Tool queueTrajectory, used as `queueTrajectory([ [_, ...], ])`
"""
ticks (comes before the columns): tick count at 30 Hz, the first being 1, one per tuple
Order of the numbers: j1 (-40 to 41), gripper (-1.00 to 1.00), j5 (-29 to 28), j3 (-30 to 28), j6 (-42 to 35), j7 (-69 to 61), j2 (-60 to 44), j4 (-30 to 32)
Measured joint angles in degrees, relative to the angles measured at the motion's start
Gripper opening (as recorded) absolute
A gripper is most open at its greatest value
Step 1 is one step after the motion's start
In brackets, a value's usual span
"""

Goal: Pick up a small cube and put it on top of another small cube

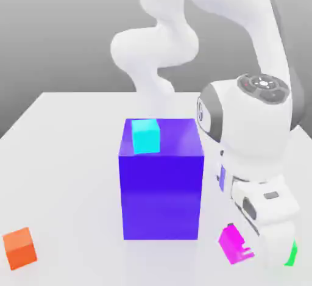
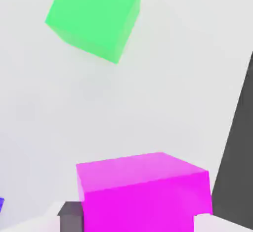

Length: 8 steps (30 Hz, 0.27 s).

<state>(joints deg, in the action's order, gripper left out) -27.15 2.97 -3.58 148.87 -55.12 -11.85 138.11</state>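
While the big white arm [image 1: 244, 132] bends down over the pale table [image 1: 67, 157], the biggest thing on that table is the tall blue-violet block [image 1: 161, 193], which stands in the middle. On top of the block sits a little cyan cube [image 1: 146, 136], near its front edge. Low down at the exterior view's right, just beside the block's bottom corner, the gripper [image 1: 244, 248] has its two fingers squeezed shut on the small pink cube [image 1: 230, 243]. The hand view shows the same pink cube close up, held between the finger pads [image 2: 71, 216]. It looks a bit tipped, and I cannot tell whether it is off the table or touching it. A green cube [image 2: 94, 16] lies on the table near the hand, and an orange cube [image 1: 19, 248] sits far away at the exterior view's left. I think the job now is to lift the pink cube. The hand should go straight up first so the cube does not bump the block, hold it tight, then carry it slowly over another small cube, line up the sides, and set it down flat before letting go.
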Motion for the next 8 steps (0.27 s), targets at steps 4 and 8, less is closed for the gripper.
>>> queueTrajectory([
  [4,-2.92,-1.0,-3.08,3.93,4.67,-6.79,-3.23,0.56],
  [8,-3.23,1.0,-3.48,4.23,7.57,-7.35,-6.15,0.46],
])
